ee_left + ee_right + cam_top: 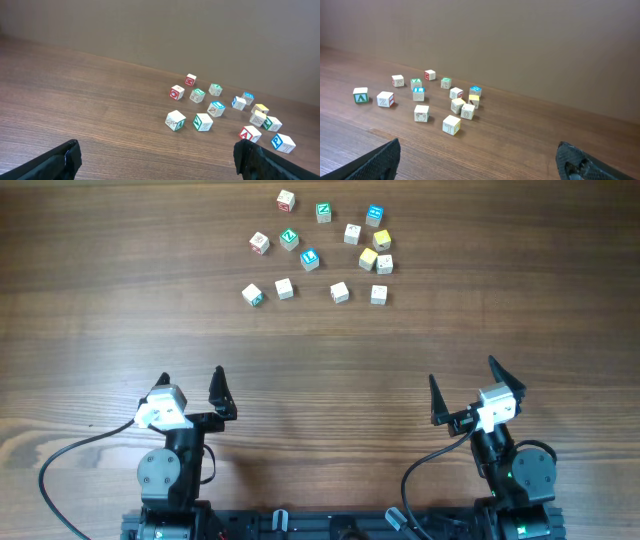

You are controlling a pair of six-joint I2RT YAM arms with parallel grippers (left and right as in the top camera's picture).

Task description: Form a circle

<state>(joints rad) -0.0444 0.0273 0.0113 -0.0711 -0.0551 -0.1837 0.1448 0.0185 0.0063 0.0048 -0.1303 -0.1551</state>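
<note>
Both arms sit at the near edge of the table [90, 310]. Left claw [190, 374]: jaws spread wide, nothing between them. Right claw [462, 370]: the same, wide apart and empty. In each wrist view I see only dark fingertips at the bottom corners, with bare wood between.

The letter cubes lie at the far middle of the table, well apart from both claws, all flat on the wood, none stacked. The circle [367, 259] is at the right side of that group: a tight knot of cream-faced cubes with a yellow cube [382, 239] among them, some touching or nearly so. From overhead I cannot call it a clean ring. A blue-faced cube [374, 216] sits just beyond it. To its left, spread more loosely, are a green-faced cube [323, 212] and a red-faced cube [286, 199]. Nearest the arms, a loose row of four cubes [339, 291] runs left to right
</note>
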